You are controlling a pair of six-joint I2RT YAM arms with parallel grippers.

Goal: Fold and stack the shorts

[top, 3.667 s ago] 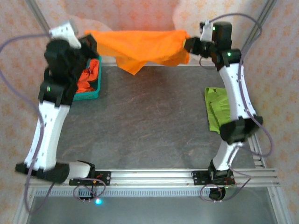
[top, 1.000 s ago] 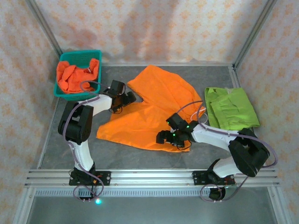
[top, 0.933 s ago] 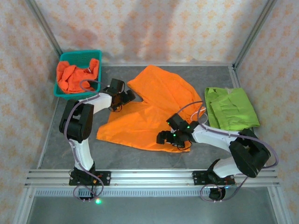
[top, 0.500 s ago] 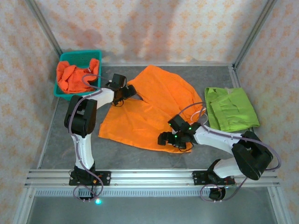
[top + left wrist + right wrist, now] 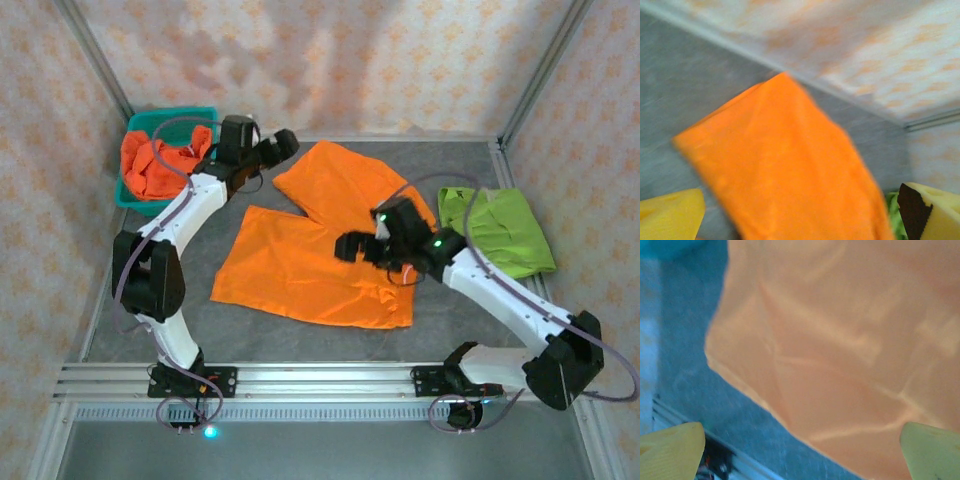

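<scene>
An orange pair of shorts lies spread flat across the middle of the grey tabletop, one part reaching toward the far edge and the other toward the near left. The left end effector hangs by the far edge, just left of the garment's far corner. Its yellow fingers are wide apart and hold nothing. The right end effector hovers over the centre of the same shorts, its fingers spread just as wide, with nothing between them. Green shorts lie at the right edge, partly hidden by the right arm. A teal basket in the far left corner holds an orange heap of crumpled fabric.
</scene>
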